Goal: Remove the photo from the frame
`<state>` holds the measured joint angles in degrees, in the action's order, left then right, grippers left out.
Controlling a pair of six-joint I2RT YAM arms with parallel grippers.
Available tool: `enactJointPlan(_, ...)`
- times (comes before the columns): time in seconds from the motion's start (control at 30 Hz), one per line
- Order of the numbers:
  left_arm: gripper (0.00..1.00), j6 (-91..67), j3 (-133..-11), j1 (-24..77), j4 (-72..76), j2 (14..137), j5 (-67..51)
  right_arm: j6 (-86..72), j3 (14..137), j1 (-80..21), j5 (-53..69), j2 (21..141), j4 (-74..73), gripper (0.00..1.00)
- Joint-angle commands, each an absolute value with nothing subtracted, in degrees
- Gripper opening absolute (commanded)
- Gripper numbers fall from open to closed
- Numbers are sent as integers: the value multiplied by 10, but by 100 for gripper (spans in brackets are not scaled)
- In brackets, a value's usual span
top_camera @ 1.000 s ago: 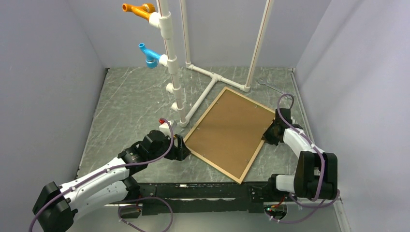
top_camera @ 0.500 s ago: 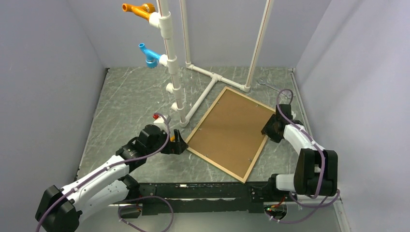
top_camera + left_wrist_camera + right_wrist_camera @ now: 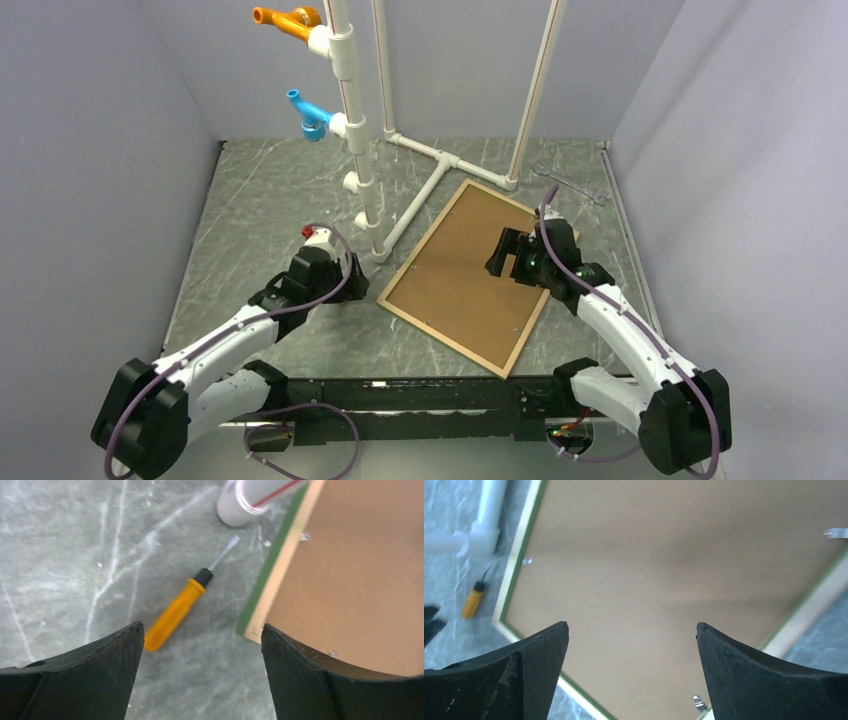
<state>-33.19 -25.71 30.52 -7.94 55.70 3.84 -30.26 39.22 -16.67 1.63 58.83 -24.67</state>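
The frame point(image 3: 276, 570) lies back-up, centre right: green-edged pale rails, brown backing point(image 3: 470, 270); the left end effector point(image 3: 200, 632) and right end effector point(image 3: 631, 630) gape empty.

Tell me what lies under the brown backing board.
Only the frame shows, its pale and green rails running around the backing board, all lying flat on the table. The board covers everything beneath it, so no photo or glass can be seen.
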Motion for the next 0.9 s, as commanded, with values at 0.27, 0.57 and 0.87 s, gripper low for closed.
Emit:
enactJointPlan(0.27, 59, -203, -346, 290, -5, 760, 25, -343, 328, -229, 80, 542, -199, 100)
enactJointPlan(0.57, 51, -231, -299, 291, 29, 789, -8, -356, 327, -235, 77, 497, -228, 100)
enactJointPlan(0.87, 59, -268, -307, 339, -32, 787, 17, -349, 341, -241, 71, 508, -240, 100)
